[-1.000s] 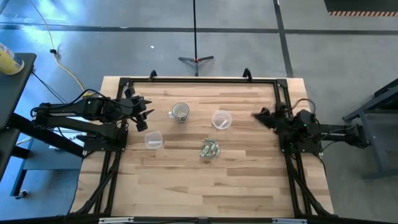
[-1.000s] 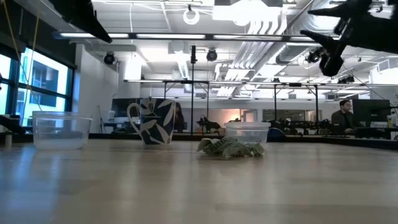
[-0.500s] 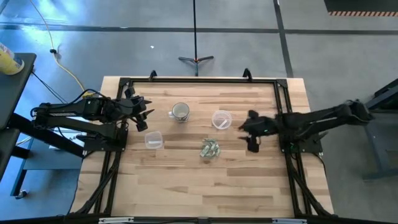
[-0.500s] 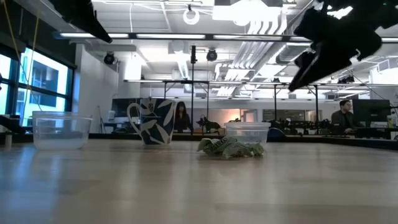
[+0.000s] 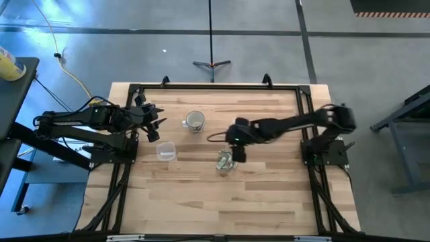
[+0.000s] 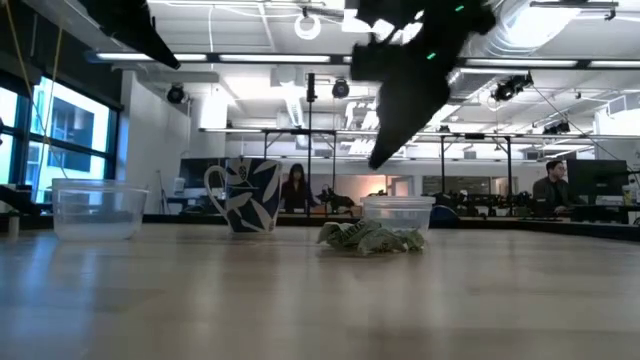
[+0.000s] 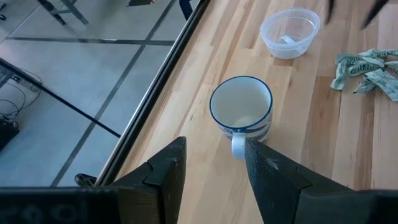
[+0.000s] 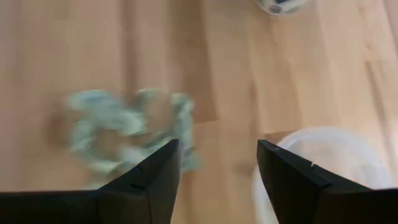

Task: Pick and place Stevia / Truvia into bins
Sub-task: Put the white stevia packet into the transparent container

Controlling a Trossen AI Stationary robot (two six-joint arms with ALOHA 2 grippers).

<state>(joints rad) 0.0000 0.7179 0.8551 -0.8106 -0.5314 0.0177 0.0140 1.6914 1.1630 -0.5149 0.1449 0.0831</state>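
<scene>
Currently I see the right gripper stretched out over the middle of the light wooden table, just beside the pile of Stevia packets on its back-right side and raised above the boards. Its fingers stand apart with nothing between them; through the gap the right wrist view shows bare wood, the packets to one side and the clear cup to the other. The arm covers that cup in the high view. In the low view the cup sits directly behind the packets, and the packets lie loose on the table, not in any container.

Left gripper waits well left of the packets, near the table's left rail, fingers parted and empty, looking toward the mug. The mug stands behind and left of the packets; the squarish clear tub is left of them, closer to the left arm.

Room: grey floor around the table, a stand behind the table. Low view shows an open office with ceiling lights; one person far behind the mug, another seated far right of the packets.
</scene>
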